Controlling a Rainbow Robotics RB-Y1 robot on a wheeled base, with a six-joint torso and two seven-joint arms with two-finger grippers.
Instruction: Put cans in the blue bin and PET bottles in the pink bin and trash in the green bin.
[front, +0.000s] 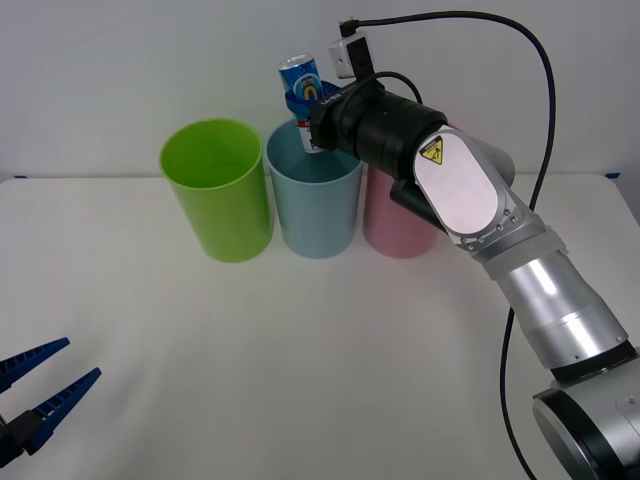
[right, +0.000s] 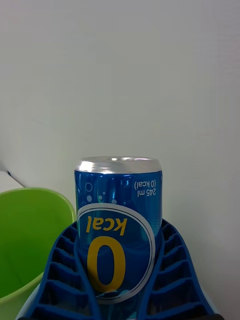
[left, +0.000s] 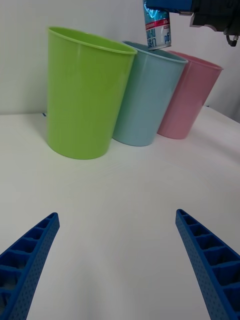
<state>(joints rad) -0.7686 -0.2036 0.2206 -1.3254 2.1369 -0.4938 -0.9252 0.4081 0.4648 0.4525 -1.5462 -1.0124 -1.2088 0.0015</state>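
Front view: three bins stand in a row on the table (front: 300, 360).
Can (front: 301, 82): above the blue bin (front: 314, 205), gripped in the right gripper (front: 306, 102) jaws.
Green bin (front: 217, 190): at 9 o'clock of the blue bin.
Pink bin (front: 392, 230): at 3 o'clock.
Left gripper (front: 45, 392): jaws apart, well above the table at 7 o'clock.

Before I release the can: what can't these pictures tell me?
- Blue bin floor: front view, hidden by its own wall.
- Pink bin opening: front view, the right arm covers it.
- Can lower end: right wrist view, hidden between the right gripper fingers.
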